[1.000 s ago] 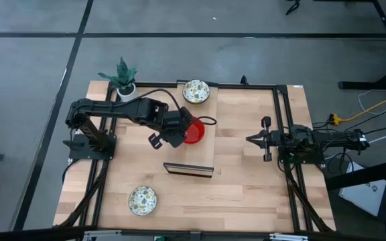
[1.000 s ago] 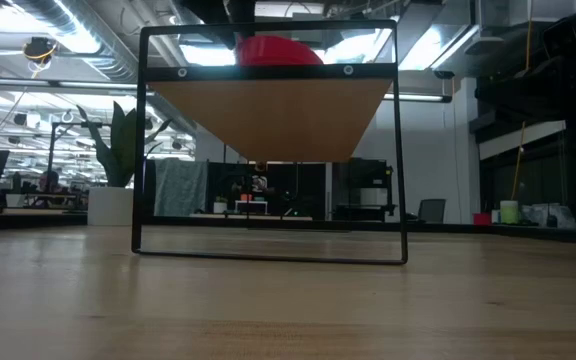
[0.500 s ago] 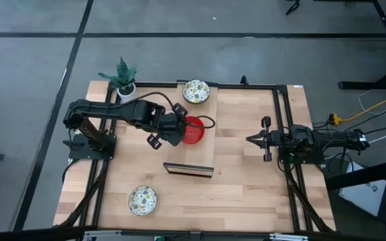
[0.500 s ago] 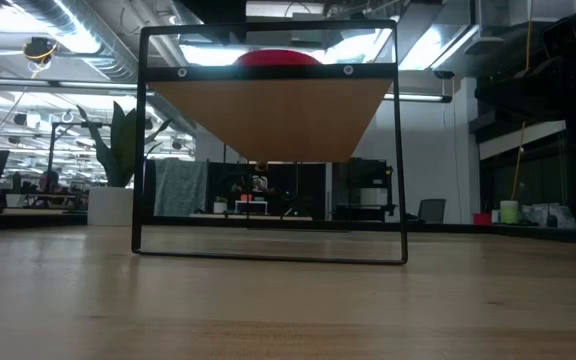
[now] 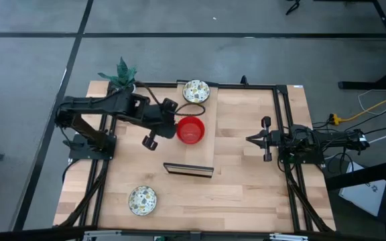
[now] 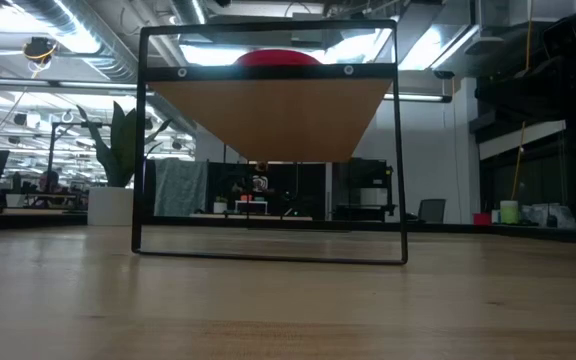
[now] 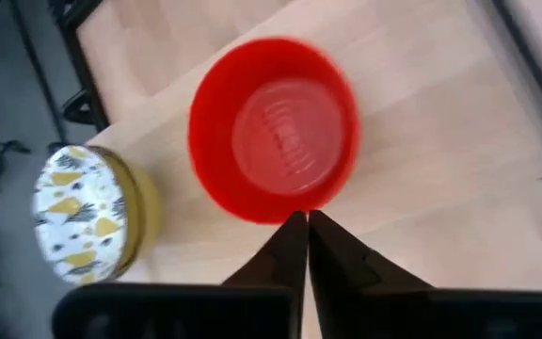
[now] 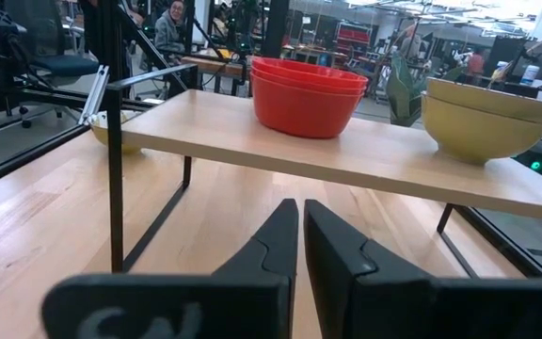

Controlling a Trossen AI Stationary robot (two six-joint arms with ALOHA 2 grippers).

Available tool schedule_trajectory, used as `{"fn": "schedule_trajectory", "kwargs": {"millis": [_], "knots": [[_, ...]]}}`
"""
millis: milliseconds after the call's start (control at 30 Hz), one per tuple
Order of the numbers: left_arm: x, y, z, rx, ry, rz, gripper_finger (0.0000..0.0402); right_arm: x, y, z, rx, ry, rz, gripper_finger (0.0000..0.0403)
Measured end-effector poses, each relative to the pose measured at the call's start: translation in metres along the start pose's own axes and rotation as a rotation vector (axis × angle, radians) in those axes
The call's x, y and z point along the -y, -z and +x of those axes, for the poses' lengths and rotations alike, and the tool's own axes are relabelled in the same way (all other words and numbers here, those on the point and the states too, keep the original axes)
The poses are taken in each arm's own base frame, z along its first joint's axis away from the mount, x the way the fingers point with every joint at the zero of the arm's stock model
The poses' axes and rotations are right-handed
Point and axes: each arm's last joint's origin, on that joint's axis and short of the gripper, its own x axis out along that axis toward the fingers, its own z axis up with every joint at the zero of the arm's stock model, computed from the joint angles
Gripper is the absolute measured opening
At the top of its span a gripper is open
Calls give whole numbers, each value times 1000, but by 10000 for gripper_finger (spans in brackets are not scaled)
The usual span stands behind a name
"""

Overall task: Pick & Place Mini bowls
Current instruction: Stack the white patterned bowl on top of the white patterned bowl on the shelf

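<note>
Left claw (image 5: 158, 124) seemingly closed, empty; right claw (image 5: 265, 139) closed, parked.

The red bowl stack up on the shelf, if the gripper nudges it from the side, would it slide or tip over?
The red bowl stack would probably slide rather than tip: it looks low and wide, sitting flat on the smooth wooden shelf. Its glossy surface suggests slippery walls. The right wrist view shows nested rims, so the upper bowl might shift on the lower.

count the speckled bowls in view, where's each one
2: one speckled bowl on the raised shelf at its far end, beyond the red bowls; another on the table's near left. Others may be hidden.
</note>
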Motion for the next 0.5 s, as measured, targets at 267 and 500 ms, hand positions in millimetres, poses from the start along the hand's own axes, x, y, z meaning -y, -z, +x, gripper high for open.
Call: {"fn": "schedule_trajectory", "kwargs": {"millis": [267,500], "knots": [[12,3,-24,82,33,-60,2,0,0,0,0,0,0,26],[32,-2,-32,88,83,-81,2,0,0,0,0,1,0,26]]}}
